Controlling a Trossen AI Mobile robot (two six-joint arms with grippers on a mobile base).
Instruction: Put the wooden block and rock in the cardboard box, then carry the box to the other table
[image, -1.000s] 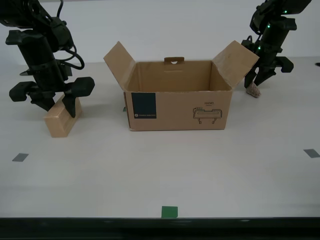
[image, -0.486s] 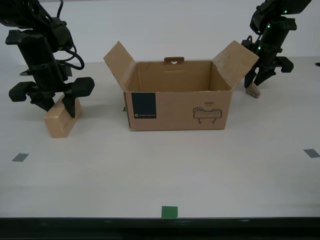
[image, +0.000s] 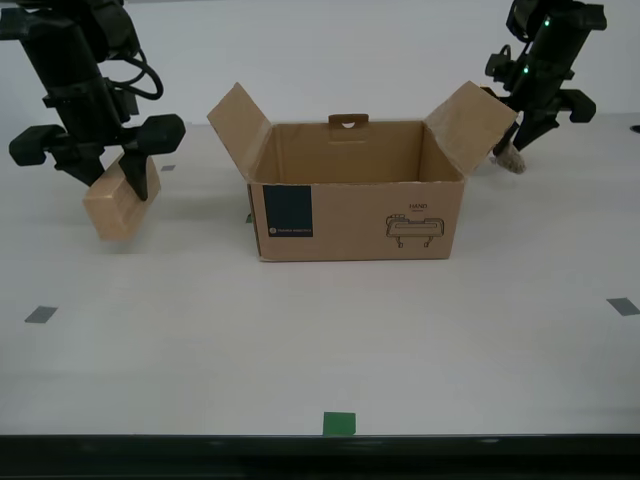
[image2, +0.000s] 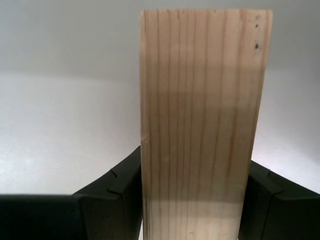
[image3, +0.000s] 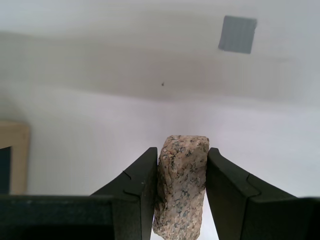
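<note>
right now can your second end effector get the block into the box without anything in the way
Probably yes. My second end effector is shut on the block, lifted off the table beside the box. The box is open on top and looks empty, though its raised near flap must be cleared.

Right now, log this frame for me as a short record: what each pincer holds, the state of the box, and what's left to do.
first pincer: shut on the rock, beside the box's flap on the exterior view's right
second pincer: shut on the wooden block, lifted off the table, on the exterior view's left
cardboard box: flaps open, nothing visible inside
table: white, with green and grey tape marks
pending: both items not yet in the box
</note>
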